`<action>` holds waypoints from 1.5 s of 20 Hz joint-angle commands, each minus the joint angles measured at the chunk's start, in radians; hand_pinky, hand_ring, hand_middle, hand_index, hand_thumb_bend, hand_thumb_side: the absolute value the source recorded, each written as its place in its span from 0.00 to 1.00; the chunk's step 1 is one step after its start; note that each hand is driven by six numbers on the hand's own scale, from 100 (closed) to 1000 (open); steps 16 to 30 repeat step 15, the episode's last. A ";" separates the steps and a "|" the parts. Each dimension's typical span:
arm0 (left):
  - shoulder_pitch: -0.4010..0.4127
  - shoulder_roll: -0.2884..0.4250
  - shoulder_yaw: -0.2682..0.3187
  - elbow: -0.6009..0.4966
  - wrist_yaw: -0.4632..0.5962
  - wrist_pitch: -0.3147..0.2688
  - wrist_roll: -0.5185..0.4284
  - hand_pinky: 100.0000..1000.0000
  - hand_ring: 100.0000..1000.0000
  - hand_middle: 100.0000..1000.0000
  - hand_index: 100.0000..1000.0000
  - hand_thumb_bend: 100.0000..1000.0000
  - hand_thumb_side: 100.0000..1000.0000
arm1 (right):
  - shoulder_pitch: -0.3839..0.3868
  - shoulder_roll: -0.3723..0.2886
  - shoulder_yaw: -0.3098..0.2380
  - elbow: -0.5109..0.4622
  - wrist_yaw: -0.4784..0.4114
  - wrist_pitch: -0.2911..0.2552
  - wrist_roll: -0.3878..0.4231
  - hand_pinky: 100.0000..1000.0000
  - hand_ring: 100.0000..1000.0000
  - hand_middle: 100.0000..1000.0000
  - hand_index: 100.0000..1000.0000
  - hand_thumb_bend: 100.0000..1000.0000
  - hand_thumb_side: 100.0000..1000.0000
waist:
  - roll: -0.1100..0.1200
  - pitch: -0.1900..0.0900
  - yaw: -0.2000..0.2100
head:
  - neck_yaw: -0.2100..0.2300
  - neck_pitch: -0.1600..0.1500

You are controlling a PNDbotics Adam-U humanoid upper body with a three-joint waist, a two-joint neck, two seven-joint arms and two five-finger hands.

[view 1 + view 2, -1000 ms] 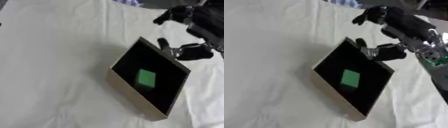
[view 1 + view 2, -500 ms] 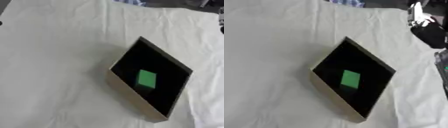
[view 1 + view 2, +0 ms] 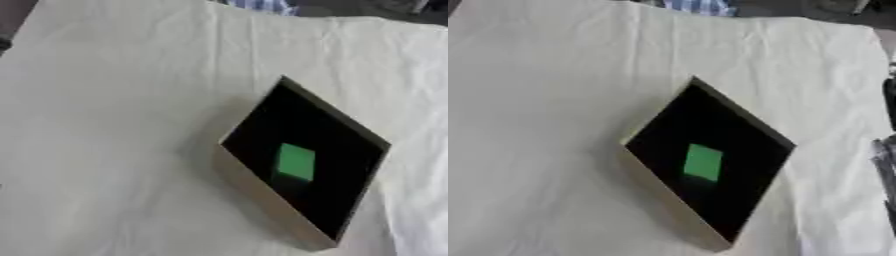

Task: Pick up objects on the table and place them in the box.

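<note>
Green block (image 3: 295,162) inside box (image 3: 262,200)

Soft, even, bright light; both views blurred, the box (image 3: 306,160) casting faint shadow leftward.

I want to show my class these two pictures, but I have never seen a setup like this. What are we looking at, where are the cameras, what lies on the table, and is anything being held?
Both pictures come from a stereo camera in the head of a humanoid robot, one from each eye, looking down at its work table. That is why they look nearly alike. The table is covered with a wrinkled white cloth. On it sits a shallow box with light sides and a black inside, turned cornerwise. A green block lies inside it. The robot must put objects into that box. Neither hand clearly shows now; only dark machine parts appear at the right edge of the right eye view, so nothing is seen being held.
</note>
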State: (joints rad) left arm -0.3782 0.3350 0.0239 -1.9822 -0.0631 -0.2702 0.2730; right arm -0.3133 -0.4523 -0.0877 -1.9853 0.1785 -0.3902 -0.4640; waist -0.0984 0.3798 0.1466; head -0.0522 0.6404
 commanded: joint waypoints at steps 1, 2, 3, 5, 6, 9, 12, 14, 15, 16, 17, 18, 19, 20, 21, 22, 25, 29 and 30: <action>-0.011 0.016 0.012 -0.018 -0.009 -0.003 0.010 0.52 0.60 0.59 0.72 0.00 0.56 | 0.007 0.012 -0.016 -0.015 -0.030 -0.026 -0.017 0.63 0.70 0.65 0.78 0.00 0.74 | 0.007 -0.017 -0.002 | 0.006 -0.011; -0.011 0.016 0.012 -0.018 -0.009 -0.004 0.012 0.52 0.60 0.59 0.72 0.00 0.56 | 0.011 0.018 -0.016 -0.015 -0.034 -0.030 -0.019 0.63 0.70 0.65 0.78 0.00 0.74 | 0.007 -0.017 -0.002 | 0.007 -0.011; -0.011 0.016 0.013 -0.018 -0.009 -0.006 0.014 0.52 0.59 0.59 0.72 0.00 0.56 | 0.015 0.023 -0.017 -0.015 -0.037 -0.033 -0.020 0.63 0.70 0.65 0.78 0.00 0.73 | 0.007 -0.017 -0.003 | 0.007 -0.010; -0.011 0.016 0.013 -0.018 -0.008 -0.008 0.017 0.52 0.59 0.59 0.72 0.00 0.56 | 0.021 0.030 -0.017 -0.015 -0.040 -0.038 -0.018 0.63 0.70 0.65 0.78 0.00 0.72 | 0.007 -0.018 -0.004 | 0.007 -0.009; -0.010 0.016 0.013 -0.018 -0.008 -0.008 0.018 0.52 0.59 0.59 0.72 0.00 0.56 | 0.023 0.033 -0.018 -0.015 -0.040 -0.041 -0.015 0.63 0.70 0.64 0.78 0.00 0.72 | 0.006 -0.018 -0.004 | 0.008 -0.009; -0.009 0.015 0.014 -0.018 -0.006 -0.010 0.022 0.52 0.59 0.59 0.72 0.00 0.56 | 0.030 0.042 -0.020 -0.015 -0.040 -0.040 -0.008 0.63 0.69 0.63 0.77 0.00 0.73 | 0.005 -0.019 -0.006 | 0.009 -0.008; -0.009 0.015 0.015 -0.018 -0.006 -0.012 0.025 0.52 0.59 0.59 0.72 0.00 0.56 | 0.035 0.050 -0.024 -0.015 -0.040 -0.034 -0.008 0.63 0.69 0.63 0.77 0.00 0.74 | 0.004 -0.021 -0.007 | 0.010 -0.008; -0.008 0.015 0.016 -0.018 -0.005 -0.013 0.026 0.52 0.59 0.59 0.72 0.00 0.56 | 0.039 0.053 -0.022 -0.015 -0.039 -0.029 -0.003 0.63 0.69 0.62 0.77 0.00 0.74 | 0.004 -0.022 -0.008 | 0.011 -0.009; -0.008 0.014 0.016 -0.018 -0.005 -0.013 0.026 0.52 0.59 0.59 0.72 0.00 0.56 | 0.042 0.053 -0.021 -0.015 -0.038 -0.027 0.001 0.63 0.69 0.62 0.77 0.00 0.75 | 0.004 -0.022 -0.008 | 0.011 -0.009; -0.008 0.014 0.016 -0.018 -0.005 -0.013 0.026 0.52 0.59 0.59 0.72 0.00 0.56 | 0.042 0.053 -0.021 -0.015 -0.038 -0.027 0.001 0.63 0.69 0.62 0.77 0.00 0.75 | 0.004 -0.022 -0.008 | 0.011 -0.009; -0.008 0.014 0.016 -0.018 -0.005 -0.013 0.026 0.52 0.59 0.59 0.72 0.00 0.56 | 0.042 0.053 -0.021 -0.015 -0.038 -0.027 0.001 0.63 0.69 0.62 0.77 0.00 0.75 | 0.004 -0.022 -0.008 | 0.011 -0.009; -0.008 0.014 0.016 -0.018 -0.005 -0.013 0.026 0.52 0.59 0.59 0.72 0.00 0.56 | 0.042 0.053 -0.021 -0.015 -0.038 -0.027 0.001 0.63 0.69 0.62 0.77 0.00 0.75 | 0.004 -0.022 -0.008 | 0.011 -0.009; -0.008 0.014 0.016 -0.018 -0.005 -0.013 0.026 0.52 0.59 0.59 0.72 0.00 0.56 | 0.042 0.053 -0.021 -0.015 -0.038 -0.027 0.001 0.63 0.69 0.62 0.77 0.00 0.75 | 0.004 -0.022 -0.008 | 0.011 -0.009; -0.008 0.014 0.016 -0.018 -0.005 -0.013 0.026 0.52 0.59 0.59 0.72 0.00 0.56 | 0.042 0.053 -0.021 -0.015 -0.038 -0.027 0.001 0.63 0.69 0.62 0.77 0.00 0.75 | 0.004 -0.022 -0.008 | 0.011 -0.009; -0.008 0.014 0.016 -0.018 -0.005 -0.013 0.026 0.52 0.59 0.59 0.72 0.00 0.56 | 0.042 0.053 -0.021 -0.015 -0.038 -0.027 0.001 0.63 0.69 0.62 0.77 0.00 0.75 | 0.004 -0.022 -0.008 | 0.011 -0.009; -0.008 0.014 0.016 -0.018 -0.005 -0.013 0.026 0.52 0.59 0.59 0.72 0.00 0.56 | 0.042 0.053 -0.021 -0.015 -0.038 -0.027 0.001 0.63 0.69 0.62 0.77 0.00 0.75 | 0.004 -0.022 -0.008 | 0.011 -0.009; -0.008 0.014 0.016 -0.018 -0.005 -0.013 0.026 0.52 0.59 0.59 0.72 0.00 0.56 | 0.042 0.053 -0.021 -0.015 -0.038 -0.027 0.001 0.63 0.69 0.62 0.77 0.00 0.75 | 0.004 -0.022 -0.008 | 0.011 -0.009; -0.008 0.014 0.016 -0.018 -0.005 -0.013 0.026 0.52 0.59 0.59 0.72 0.00 0.56 | 0.042 0.053 -0.021 -0.015 -0.038 -0.027 0.001 0.63 0.69 0.62 0.77 0.00 0.75 | 0.004 -0.022 -0.008 | 0.011 -0.009; -0.008 0.014 0.016 -0.018 -0.005 -0.013 0.026 0.52 0.59 0.59 0.72 0.00 0.56 | 0.042 0.053 -0.021 -0.015 -0.038 -0.027 0.001 0.63 0.69 0.62 0.77 0.00 0.75 | 0.004 -0.022 -0.008 | 0.011 -0.009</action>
